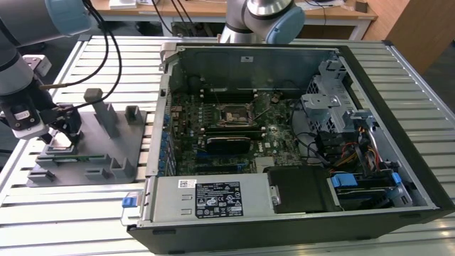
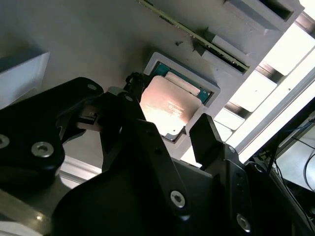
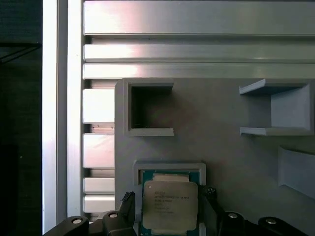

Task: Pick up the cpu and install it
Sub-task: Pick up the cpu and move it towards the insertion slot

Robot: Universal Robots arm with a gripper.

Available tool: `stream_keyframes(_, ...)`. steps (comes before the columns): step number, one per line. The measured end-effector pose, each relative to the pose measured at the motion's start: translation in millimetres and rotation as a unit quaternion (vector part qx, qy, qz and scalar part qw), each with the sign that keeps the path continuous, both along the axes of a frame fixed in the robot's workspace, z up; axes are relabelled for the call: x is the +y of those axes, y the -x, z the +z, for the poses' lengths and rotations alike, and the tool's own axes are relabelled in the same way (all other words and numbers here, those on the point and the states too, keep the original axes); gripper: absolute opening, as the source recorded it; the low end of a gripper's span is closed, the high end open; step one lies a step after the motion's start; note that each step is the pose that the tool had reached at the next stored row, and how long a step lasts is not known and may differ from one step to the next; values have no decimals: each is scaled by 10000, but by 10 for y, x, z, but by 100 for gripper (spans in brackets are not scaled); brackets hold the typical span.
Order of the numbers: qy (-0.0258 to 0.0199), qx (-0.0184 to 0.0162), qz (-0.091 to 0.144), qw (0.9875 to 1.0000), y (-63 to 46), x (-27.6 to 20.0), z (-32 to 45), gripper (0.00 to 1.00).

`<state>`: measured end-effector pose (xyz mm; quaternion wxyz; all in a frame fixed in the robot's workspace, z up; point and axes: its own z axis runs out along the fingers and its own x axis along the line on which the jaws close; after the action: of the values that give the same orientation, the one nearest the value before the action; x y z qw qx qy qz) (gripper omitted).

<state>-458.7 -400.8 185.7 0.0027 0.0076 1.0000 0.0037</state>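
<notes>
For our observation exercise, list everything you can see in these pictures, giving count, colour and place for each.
cpu: one, silver top with green edge, in a square recess of the tray.
tray: one, grey with upright posts, on the table at the exterior view's left.
memory stick: one, green-edged, slotted in the tray near the cpu.
computer case: one, black, lying open on the table.
motherboard: one, green, inside the case.
power supply: one, silver-grey, at the case's near edge.
table: one, silver, slatted.
desk: one, wooden, behind the table.
robot arm: grey with blue caps, over the tray.
tool: one, black, at the cpu.
</notes>
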Motion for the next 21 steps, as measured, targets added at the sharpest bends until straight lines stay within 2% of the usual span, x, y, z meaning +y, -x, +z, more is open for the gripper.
stream_keyframes(2,0,-2,0,10000,1,0,-1,64)
stream_keyframes(4,1,-2,0,10000,2,0,-1,53)
stream_keyframes(8,0,-3,-1,10000,2,0,9,53)
stream_keyframes(15,1,-3,-2,10000,2,0,99,53)
stream_keyframes(21,1,-2,-2,10000,2,0,146,53)
